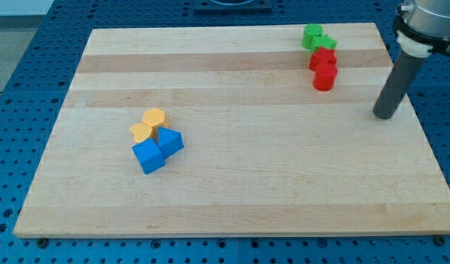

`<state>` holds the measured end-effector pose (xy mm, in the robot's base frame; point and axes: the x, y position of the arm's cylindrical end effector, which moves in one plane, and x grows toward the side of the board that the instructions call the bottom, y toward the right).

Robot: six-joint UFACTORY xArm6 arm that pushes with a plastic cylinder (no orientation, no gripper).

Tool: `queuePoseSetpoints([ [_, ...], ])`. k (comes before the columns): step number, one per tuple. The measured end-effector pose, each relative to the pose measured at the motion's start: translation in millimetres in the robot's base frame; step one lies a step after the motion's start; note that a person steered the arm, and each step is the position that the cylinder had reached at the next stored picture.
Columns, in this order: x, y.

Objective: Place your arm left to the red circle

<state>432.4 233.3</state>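
Two red blocks sit near the view's top right on the wooden board (pixel 232 169): an upper red block (pixel 322 58) and, touching it below, a rounder red block (pixel 325 76) that looks like the red circle. Two green blocks (pixel 312 35) (pixel 327 42) touch the upper red one from above. My tip (pixel 384 114) rests on the board to the right of the red blocks and slightly lower, well apart from them.
Two yellow blocks (pixel 155 117) (pixel 142 133) and two blue blocks (pixel 170 141) (pixel 148 155) form a tight cluster at the view's left centre. The board's right edge lies close to my tip.
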Motion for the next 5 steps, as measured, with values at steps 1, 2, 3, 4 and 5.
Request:
queuePoseSetpoints([
  [1, 0.0, -20.3],
  [2, 0.0, -20.3],
  [3, -4.6, -20.3],
  [4, -16.0, -22.3],
  [5, -55.9, -51.3],
])
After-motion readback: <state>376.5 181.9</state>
